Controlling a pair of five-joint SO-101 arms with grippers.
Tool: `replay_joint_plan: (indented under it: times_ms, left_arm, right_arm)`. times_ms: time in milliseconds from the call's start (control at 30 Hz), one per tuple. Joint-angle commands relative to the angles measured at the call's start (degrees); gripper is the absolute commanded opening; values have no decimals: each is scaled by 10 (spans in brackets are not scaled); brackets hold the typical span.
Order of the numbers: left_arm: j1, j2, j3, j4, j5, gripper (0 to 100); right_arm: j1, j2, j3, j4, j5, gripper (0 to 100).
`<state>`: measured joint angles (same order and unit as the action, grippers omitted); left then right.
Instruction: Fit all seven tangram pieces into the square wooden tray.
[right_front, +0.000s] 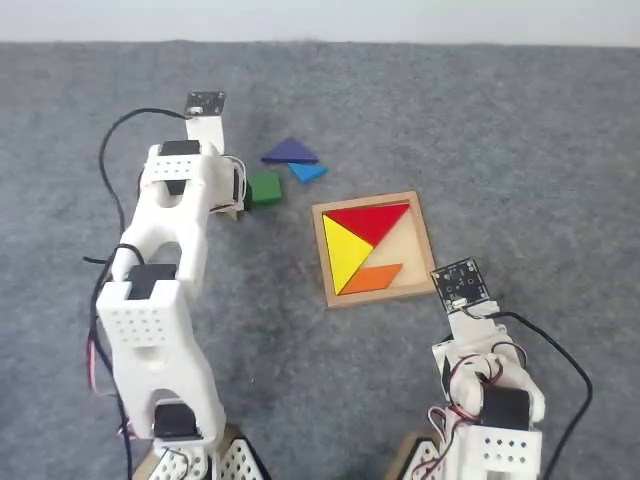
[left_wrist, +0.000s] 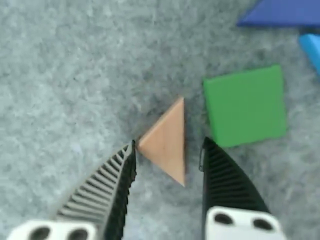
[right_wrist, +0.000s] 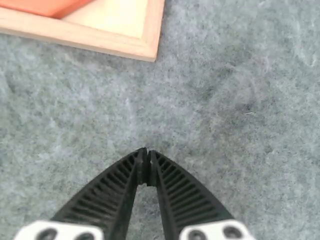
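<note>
Three flat pieces (right_front: 372, 222) sit in the square wooden tray (right_front: 365, 203); the left gripper (left_wrist: 168, 144) gapes around a tan triangle (left_wrist: 170, 156) beside the green square (left_wrist: 245, 105), the right gripper (right_wrist: 145, 152) pinched shut, empty, over fuzzy grey carpet (right_wrist: 240, 100)

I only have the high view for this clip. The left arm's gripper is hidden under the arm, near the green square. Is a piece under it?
Observer: Yes. The left wrist view shows a tan triangle flat on the carpet, between the open fingers of the left gripper.
Operator: Is it gripped?
Observer: Not that I can see. One finger is at the triangle's corner, and the other stands apart from its edge, beside the green square.
Operator: What about the right gripper?
Observer: It is shut with nothing in it. The right gripper is over bare carpet, just off a corner of the tray.
</note>
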<state>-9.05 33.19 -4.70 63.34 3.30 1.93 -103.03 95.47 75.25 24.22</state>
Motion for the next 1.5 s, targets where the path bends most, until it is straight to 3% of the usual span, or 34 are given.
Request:
replay_joint_plan:
  times_ms: [0, 200, 533, 667, 1033, 1233, 1467]
  left_arm:
    - [7, -5, -27, 3, -31, 202]
    - [13, 16, -49, 12, -31, 202]
    - [9, 168, -289, 176, -30, 197]
    - [9, 192, -327, 207, -31, 122]
    - [11, 188, -334, 211, -31, 38]
    - [18, 108, -334, 261, -34, 35]
    - [94, -52, -167, 236, -35, 34]
  right_arm:
    - [-2, -8, 10, 1, 4, 8]
    - [-2, -8, 10, 1, 4, 8]
    - [-2, -8, 10, 1, 4, 8]
    - [-2, -8, 10, 1, 4, 8]
    - [-2, -8, 10, 1, 4, 8]
    - [-2, -8, 10, 1, 4, 8]
    - [-2, -8, 10, 1, 4, 8]
